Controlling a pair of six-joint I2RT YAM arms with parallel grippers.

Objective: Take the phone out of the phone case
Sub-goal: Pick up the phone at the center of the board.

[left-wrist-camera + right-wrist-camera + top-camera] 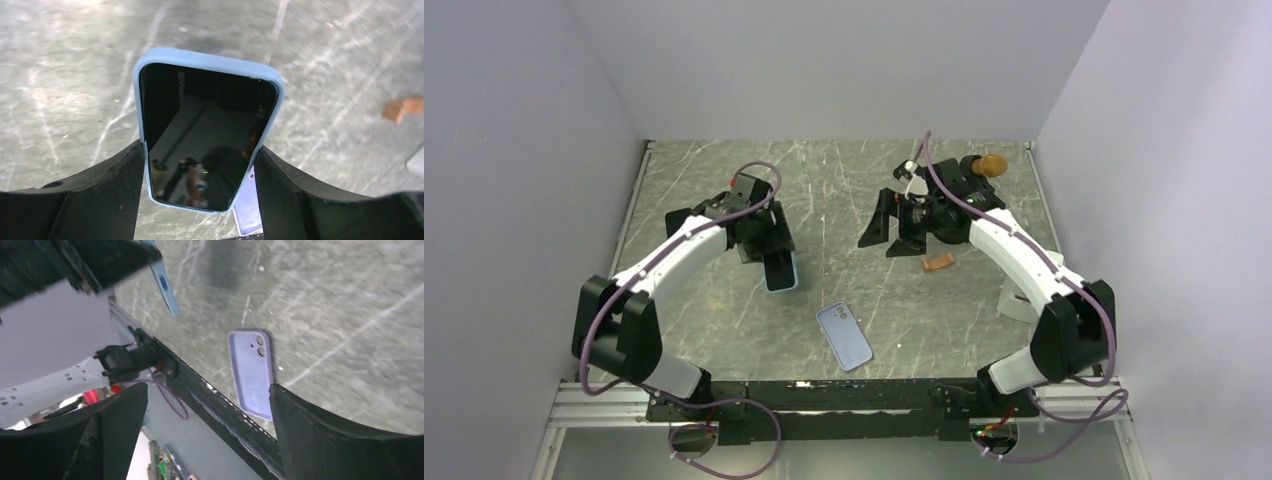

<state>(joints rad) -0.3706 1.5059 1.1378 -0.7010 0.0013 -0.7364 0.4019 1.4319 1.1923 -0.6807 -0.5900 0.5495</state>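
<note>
The phone case (207, 59) is a pale blue, matte shell with rounded corners and a thick soft-looking rim. The phone (200, 130) sits inside it, its black glass screen glossy enough to mirror the rig. The left fingers (115, 185), broad black wedges with a dull grain, pinch the case by its two long sides, one pressed against each edge, and it appears to be held clear of the surface (60, 75). That surface is a grey, stone-patterned sheet crossed by thin white veins and scuffs. The case is at left of centre and points toward the near edge. Near it, closer to the black rail (824, 395) at the near edge, a flat, empty lavender case (251, 372) lies open side up with two round camera holes in one corner. The right fingers (325, 430) are spread wide with nothing between them, well apart from the case and above the right half of the surface. A small orange-brown chip (938, 263) lies just beside the right arm, and a white object (1014, 300) is partly hidden under that arm. Pale lilac walls (844, 60) close in three sides. Nothing stands between the two sets of fingers.
</note>
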